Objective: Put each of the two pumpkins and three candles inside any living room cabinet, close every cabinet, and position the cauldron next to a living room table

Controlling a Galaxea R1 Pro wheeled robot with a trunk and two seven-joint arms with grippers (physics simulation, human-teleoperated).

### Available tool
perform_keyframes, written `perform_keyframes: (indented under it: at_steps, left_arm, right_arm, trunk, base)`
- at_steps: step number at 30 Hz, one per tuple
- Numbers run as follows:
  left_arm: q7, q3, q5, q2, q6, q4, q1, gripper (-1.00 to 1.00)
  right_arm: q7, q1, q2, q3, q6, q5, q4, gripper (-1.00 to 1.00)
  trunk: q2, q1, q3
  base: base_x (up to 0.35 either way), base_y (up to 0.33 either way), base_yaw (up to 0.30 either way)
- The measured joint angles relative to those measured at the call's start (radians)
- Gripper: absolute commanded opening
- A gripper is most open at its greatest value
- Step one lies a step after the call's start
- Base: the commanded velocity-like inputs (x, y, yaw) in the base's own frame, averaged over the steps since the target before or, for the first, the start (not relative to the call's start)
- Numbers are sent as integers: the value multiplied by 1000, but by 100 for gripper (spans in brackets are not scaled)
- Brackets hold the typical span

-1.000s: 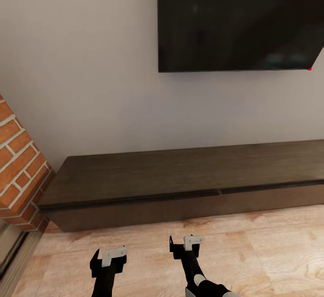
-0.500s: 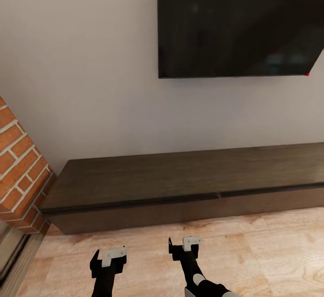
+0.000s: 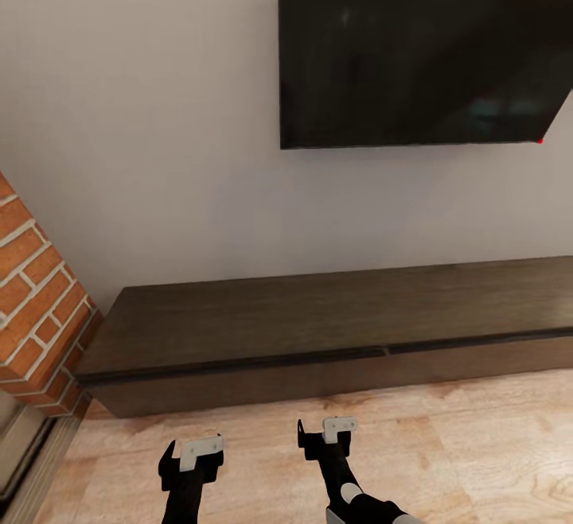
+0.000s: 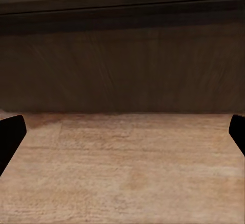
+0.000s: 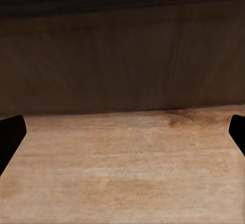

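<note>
Low, both claws [image 3: 325,433] gape toward the cabinet [image 3: 318,325].

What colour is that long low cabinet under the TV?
Dark brown wood, seen best in the head view: cabinet.

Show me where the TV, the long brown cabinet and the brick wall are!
TV [image 3: 422,47]: head view, middle of its dark screen.
Cabinet [image 3: 318,313]: head view, its flat top.
Brick wall [image 3: 36,309]: head view, its brick face by the cabinet's end.
</note>
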Motion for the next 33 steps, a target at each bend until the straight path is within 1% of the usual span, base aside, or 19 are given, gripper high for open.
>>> perform_keyframes:
  at_steps: [10,13,19,20,23,24,25,27,28,30,31,33]
  left_arm:
    - [0,6,1,1,2,0,-1,100]
    - [0,9,18,1,4,0,-1,100]
    - [-1,7,97,6,13,-1,-1,100]
    - [-2,7,113,8,32,-5,-1,100]
    - [-2,13,144,10,106,-13,-1,100]
    - [-3,22,164,11,131,-14,-1,100]
    - [-3,29,176,11,141,-14,-1,100]
    - [-4,38,204,11,152,-12,-1,100]
    - [-4,40,212,11,154,-10,-1,100]
    - [-5,43,246,12,157,-5,-1,100]
    - [-6,44,268,13,159,-3,-2,100]
    - [-18,45,292,14,159,-1,-3,100]
  right_arm:
    - [-2,0,0,-2,1,-5,1,100]
    - [-3,0,0,-4,9,-11,1,100]
    - [-5,0,0,-9,87,-13,-1,100]
    - [-7,0,0,-9,105,-14,0,100]
    - [-8,0,0,-10,131,-13,0,100]
    - [-8,0,0,-9,135,-13,0,100]
    - [-8,0,0,-9,137,-13,0,100]
    - [-8,0,0,-8,140,-13,0,100]
    - [-8,0,0,-8,140,-13,0,100]
    - [-8,0,0,-8,142,-14,0,100]
    - [-8,0,0,-9,149,-14,1,100]
    - [-9,0,1,-9,169,-14,3,100]
  trunk:
    - [70,-38,31]
    - [91,-50,41]
    - [133,-73,60]
    - [140,-77,63]
    - [161,-88,72]
    - [168,-92,75]
    - [175,-96,78]
    - [189,-104,85]
    - [196,-107,88]
    - [210,-115,94]
    - [217,-119,97]
    - [231,-127,103]
  base:
    - [0,0,0]
    - [0,0,0]
    - [0,0,0]
    - [0,0,0]
    - [0,0,0]
    - [0,0,0]
    - [0,0,0]
    - [0,0,0]
    - [0,0,0]
    - [0,0,0]
    - [0,0,0]
    - [0,0,0]
